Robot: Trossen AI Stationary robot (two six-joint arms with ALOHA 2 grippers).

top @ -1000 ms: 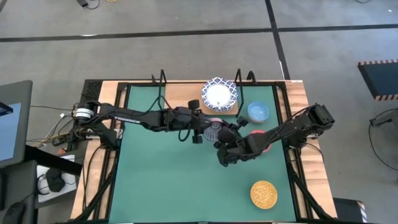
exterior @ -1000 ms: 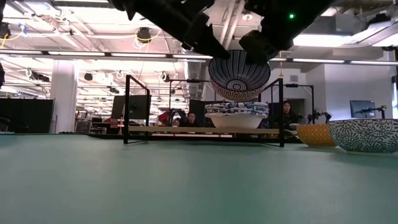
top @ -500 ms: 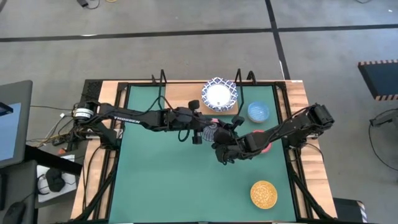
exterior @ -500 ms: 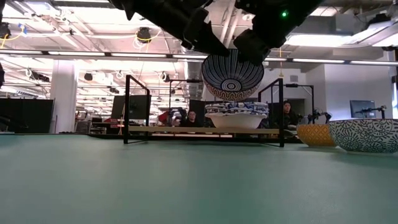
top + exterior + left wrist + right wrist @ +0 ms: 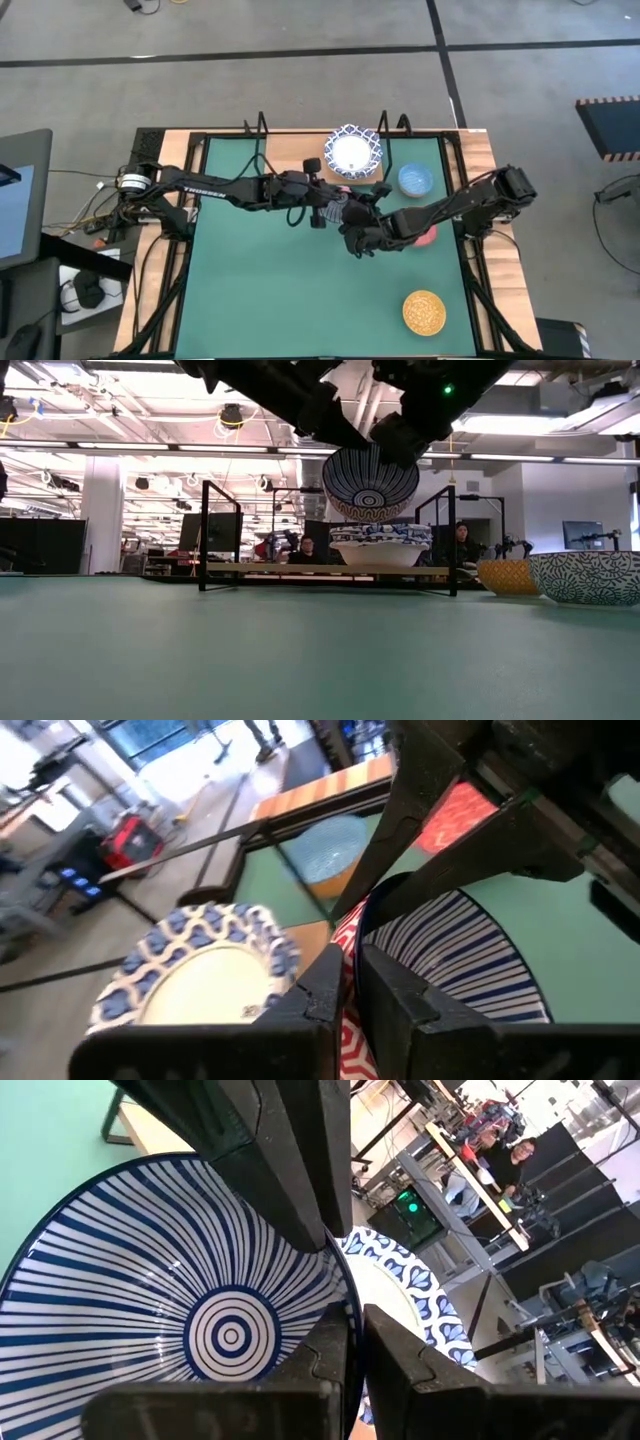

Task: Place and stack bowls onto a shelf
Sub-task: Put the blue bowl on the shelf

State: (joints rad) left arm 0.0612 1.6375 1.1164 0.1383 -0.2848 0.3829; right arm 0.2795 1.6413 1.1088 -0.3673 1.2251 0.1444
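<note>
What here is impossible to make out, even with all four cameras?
- High view: both arms cover most of the striped bowl that the left gripper and right gripper hold.
- High view: the right arm hides most of the red bowl.
- Low view: the stack on the shelf is too small to count.
- Low view: the picture's edge cuts off the patterned bowl.
</note>
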